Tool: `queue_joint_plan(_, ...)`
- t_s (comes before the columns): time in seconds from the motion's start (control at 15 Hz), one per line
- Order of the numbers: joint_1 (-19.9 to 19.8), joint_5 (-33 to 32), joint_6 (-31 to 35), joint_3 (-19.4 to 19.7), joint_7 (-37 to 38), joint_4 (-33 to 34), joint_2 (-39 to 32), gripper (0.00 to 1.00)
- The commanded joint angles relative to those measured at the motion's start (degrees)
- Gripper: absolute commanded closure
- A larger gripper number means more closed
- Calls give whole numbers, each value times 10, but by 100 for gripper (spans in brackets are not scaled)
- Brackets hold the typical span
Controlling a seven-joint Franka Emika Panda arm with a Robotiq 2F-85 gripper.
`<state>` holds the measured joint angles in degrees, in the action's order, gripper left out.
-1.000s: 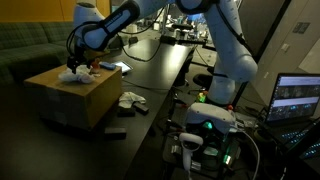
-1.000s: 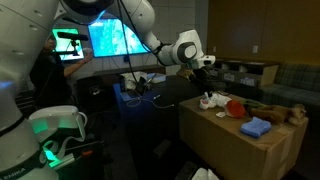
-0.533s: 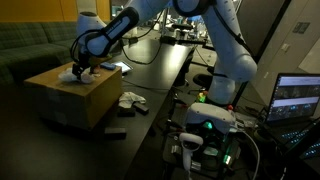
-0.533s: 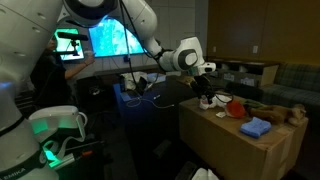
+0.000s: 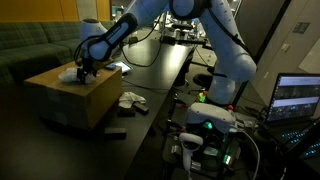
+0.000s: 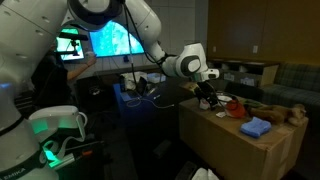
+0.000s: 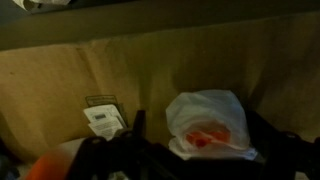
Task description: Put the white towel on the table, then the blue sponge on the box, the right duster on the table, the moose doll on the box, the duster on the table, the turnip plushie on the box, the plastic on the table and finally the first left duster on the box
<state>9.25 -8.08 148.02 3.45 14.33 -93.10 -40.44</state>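
The plastic bag [image 7: 208, 118], white with something orange inside, lies on the cardboard box [image 7: 60, 80]. In the wrist view my gripper [image 7: 204, 138] is open, with a dark finger on each side of the bag. In both exterior views the gripper [image 5: 84, 70] [image 6: 208, 94] is low over the box [image 5: 70, 102], at the white plastic [image 5: 69, 75]. A blue sponge [image 6: 256, 127] and a brown moose doll [image 6: 292, 113] lie on the box top. The white towel [image 5: 132, 100] lies on the dark table.
A red item [image 6: 235, 107] sits on the box beside the gripper. A white label [image 7: 102, 119] is stuck on the box top. A couch [image 5: 30, 45] stands behind the box. Monitors [image 6: 115, 40] and cables crowd the table's far end.
The gripper has moved down and along the box top, from just above the plastic to low around it.
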Motion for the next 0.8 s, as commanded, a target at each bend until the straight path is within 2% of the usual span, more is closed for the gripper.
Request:
queue_joint_plan(0.0, -12, 15, 8, -11, -26, 23, -13, 0)
queue_joint_plan(0.2, -15, 19, 11, -13, -32, 27, -14, 0)
queue_joint_plan(0.27, -16, 20, 11, -15, -35, 29, -14, 10)
queue_joint_plan(0.33, -17, 20, 12, -15, -37, 29, -14, 27)
queue_joint_plan(0.73, -17, 20, 6, -20, -50, 23, -6, 73)
